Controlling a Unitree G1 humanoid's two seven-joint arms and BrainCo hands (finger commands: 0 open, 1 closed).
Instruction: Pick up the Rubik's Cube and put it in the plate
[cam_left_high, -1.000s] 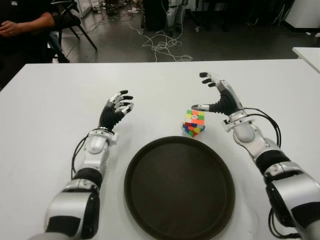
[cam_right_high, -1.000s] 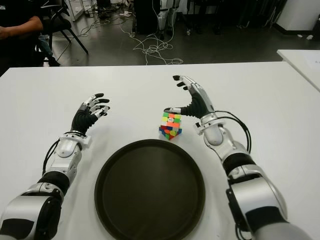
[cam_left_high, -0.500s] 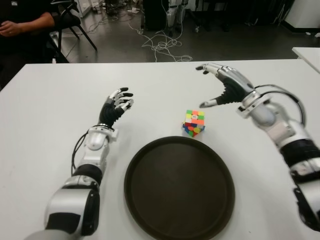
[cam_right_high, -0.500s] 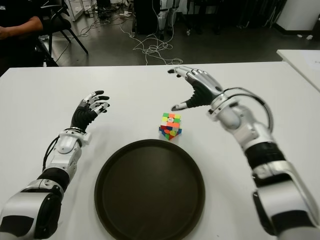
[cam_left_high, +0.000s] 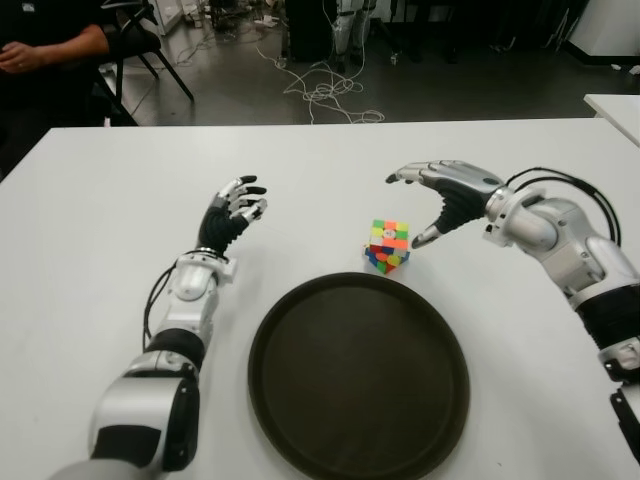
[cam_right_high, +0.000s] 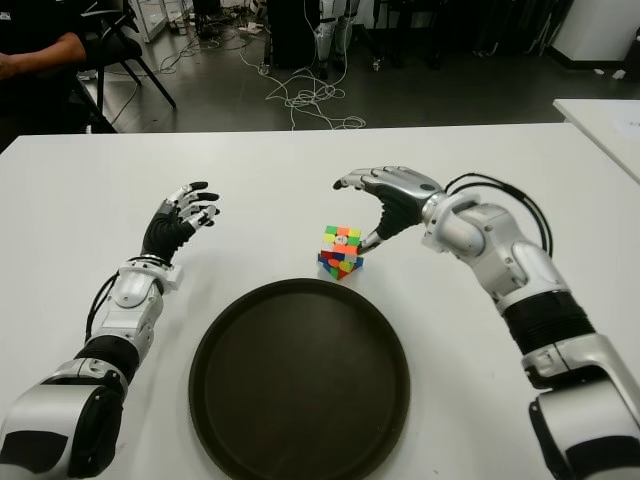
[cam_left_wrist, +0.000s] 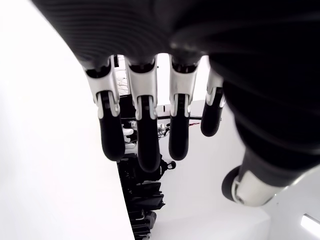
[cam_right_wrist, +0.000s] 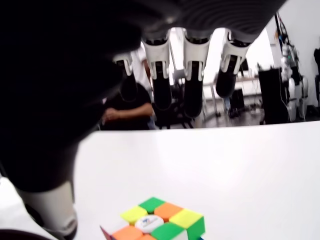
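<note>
Right eye view: right robot hand (cam_right_high: 385, 205) spread, empty, at Rubik's Cube's (cam_right_high: 341, 250) two o'clock; thumb seemingly alongside, could nudge it.

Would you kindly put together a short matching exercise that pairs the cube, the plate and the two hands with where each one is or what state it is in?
Things:
1. Rubik's Cube
2. plate
3. right hand
4. left hand

Descriptions:
A. dark, round and holding nothing, nearest the robot
B. fingers spread, holding nothing, out on the white table to the left of the plate
C. sitting on the table just beyond the plate's far rim
D. open, arched above and beside the cube, thumb tip low near its right side

Pairs: 1-C, 2-A, 3-D, 4-B
</note>
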